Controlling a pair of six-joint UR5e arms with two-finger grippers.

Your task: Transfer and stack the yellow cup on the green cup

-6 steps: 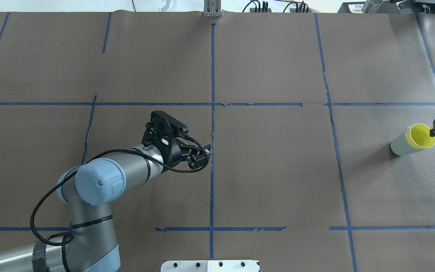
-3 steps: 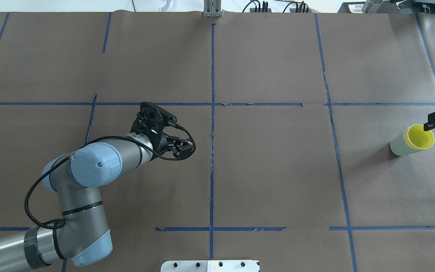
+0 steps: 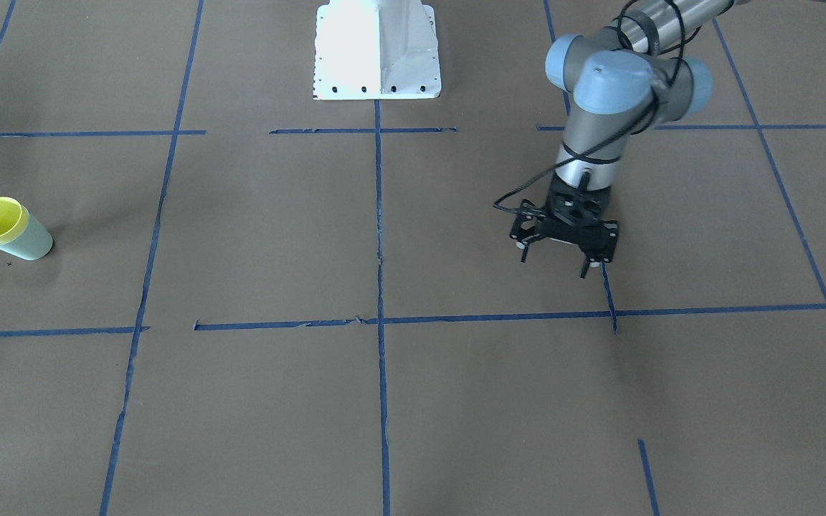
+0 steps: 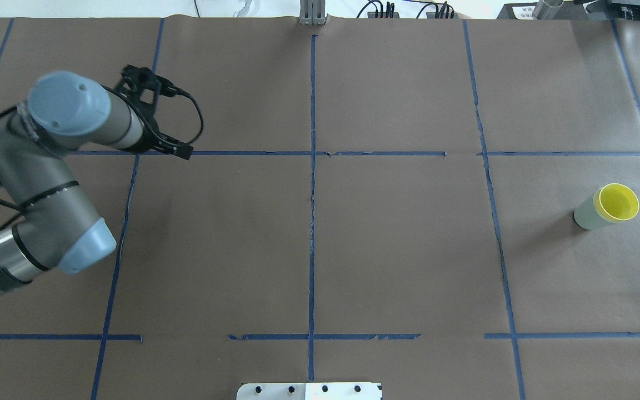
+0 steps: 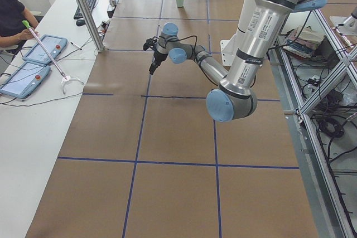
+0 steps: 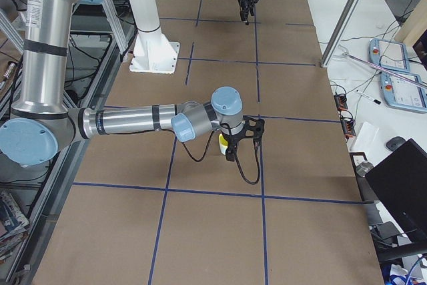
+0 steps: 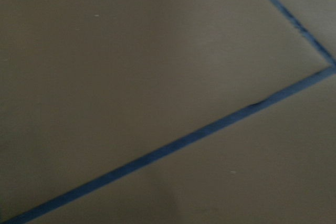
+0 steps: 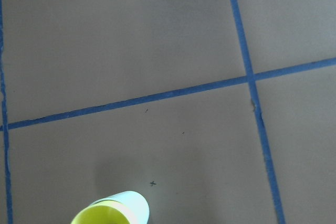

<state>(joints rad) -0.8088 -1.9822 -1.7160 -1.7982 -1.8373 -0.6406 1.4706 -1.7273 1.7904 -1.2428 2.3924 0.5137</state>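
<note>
Yellow cup (image 4: 619, 201): we find it nested in green cup (image 4: 585, 216), at the right edge of the overhead view. Left gripper (image 3: 555, 264): jaws wide, empty, far off. Right gripper (image 6: 239, 143): jaws wide; it sits just beside the cups, where a brush could topple them.

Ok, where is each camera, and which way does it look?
Front-facing: across the table, facing the robot; left arm, open left gripper.
Overhead: behind the robot, looking down; left arm, yellow cup in green cup.
Exterior left: table's left end; left arm.
Exterior right: right end; both arms, right gripper.
Left wrist: down at blue tape; no body.
Right wrist: down at cups; no body.
Front-facing and overhead share the cups.
</note>
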